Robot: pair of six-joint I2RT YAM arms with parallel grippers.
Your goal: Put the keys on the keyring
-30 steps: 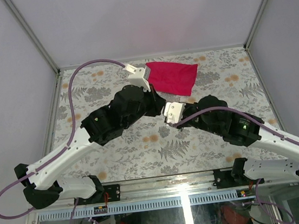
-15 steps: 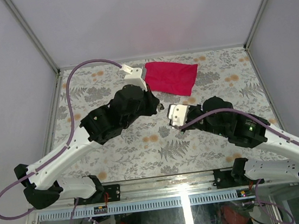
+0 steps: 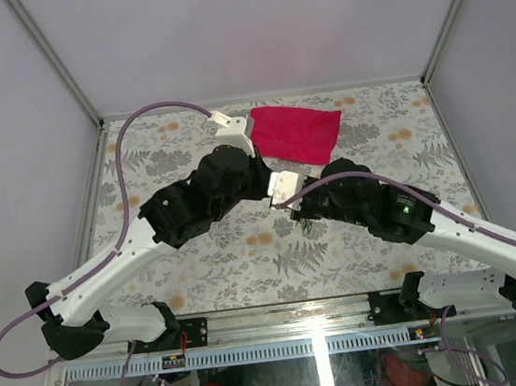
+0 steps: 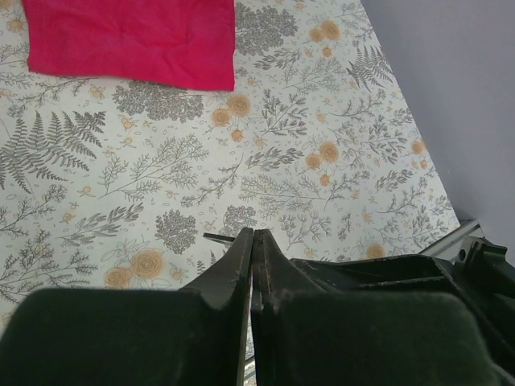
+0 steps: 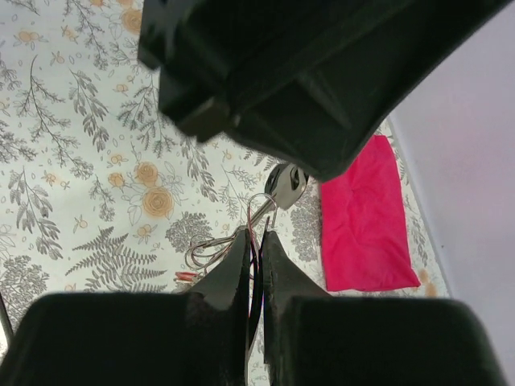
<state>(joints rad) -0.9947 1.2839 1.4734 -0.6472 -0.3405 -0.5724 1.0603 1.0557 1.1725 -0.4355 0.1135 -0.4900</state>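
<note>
Left arm [image 3: 194,206]: reaches from the near-left corner to the middle of the bench [image 3: 200,257]; its dark wrist hangs over the spot where both arms meet
Left tool [image 4: 252,235]: jaws pressed flat together, no gap between the tips; a thin dark sliver sticks out to the left of the tips, and I cannot tell what it is; it hovers above the flowered surface
Keyring [image 5: 259,211]: thin silver loop off the bench, in the middle, right at the tips of the right tool and under the left wrist
Keys [image 5: 286,182]: one with a black tag sits just beyond the ring, close beneath the left arm's dark body; more fine wire loops and a speck of red show to the left of the fingertips, too small to sort
Right tool [image 5: 256,235]: jaws narrow, nearly touching, pinching the ring at their tips
Right arm [image 3: 383,211]: comes in from the near-right corner; its wrist is just beside the left one
Red cloth [image 3: 298,133]: flat at the far side, beyond both wrists, apart from the ring
</note>
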